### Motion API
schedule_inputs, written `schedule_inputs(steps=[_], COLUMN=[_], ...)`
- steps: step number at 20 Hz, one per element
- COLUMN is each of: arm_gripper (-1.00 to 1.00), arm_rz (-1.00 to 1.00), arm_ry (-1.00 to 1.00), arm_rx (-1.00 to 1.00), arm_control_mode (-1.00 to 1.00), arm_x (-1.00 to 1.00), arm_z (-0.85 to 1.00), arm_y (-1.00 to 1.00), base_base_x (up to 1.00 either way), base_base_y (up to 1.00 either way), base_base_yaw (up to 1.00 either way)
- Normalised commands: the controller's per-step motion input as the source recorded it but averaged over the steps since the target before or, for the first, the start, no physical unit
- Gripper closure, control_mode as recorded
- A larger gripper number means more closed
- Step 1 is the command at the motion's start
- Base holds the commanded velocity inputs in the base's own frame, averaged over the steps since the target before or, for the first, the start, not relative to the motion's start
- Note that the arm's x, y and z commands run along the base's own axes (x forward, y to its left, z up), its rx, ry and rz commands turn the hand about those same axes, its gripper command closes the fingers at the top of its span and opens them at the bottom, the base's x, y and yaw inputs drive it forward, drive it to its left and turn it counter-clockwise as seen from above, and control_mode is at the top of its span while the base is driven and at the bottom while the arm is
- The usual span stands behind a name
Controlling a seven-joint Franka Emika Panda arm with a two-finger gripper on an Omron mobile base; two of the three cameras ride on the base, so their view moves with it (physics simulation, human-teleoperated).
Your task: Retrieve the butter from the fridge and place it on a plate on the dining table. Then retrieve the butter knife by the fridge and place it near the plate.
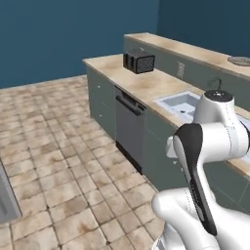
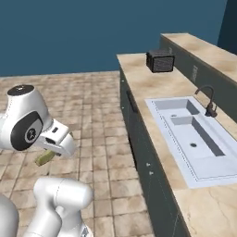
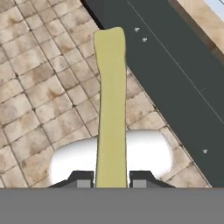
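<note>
Between your two dark fingers (image 3: 111, 179) sits the small pale yellow-tan butter stick (image 3: 111, 100), clamped at its near end, the rest jutting out past them above brown floor tiles (image 3: 39, 87), dark grey-green cabinet front (image 3: 175, 74) alongside.

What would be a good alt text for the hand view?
The gripper is shut on a pale yellow stick of butter, which points away from the camera over a tan tiled floor. A dark cabinet front crosses the upper right.
</note>
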Motion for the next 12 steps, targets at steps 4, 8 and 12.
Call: schedule_inputs(steps=[4, 8, 12], arm_gripper=[1.00, 1.00, 1.00], arm_rz=[0.00, 0.00, 0.00], arm_ry=[0.00, 0.00, 0.00], arm_rx=[0.00, 0.00, 0.00], arm_control_mode=[1.00, 1.00, 1.00], arm_x=[0.00, 0.00, 0.00], arm_z=[0.00, 0.00, 0.00], arm_y=[0.00, 0.00, 0.00], base_base_x=[0.80, 0.74, 0.94], base_base_y=[-0.20, -0.37, -0.33], base_base_yaw=[0.43, 0.43, 0.46])
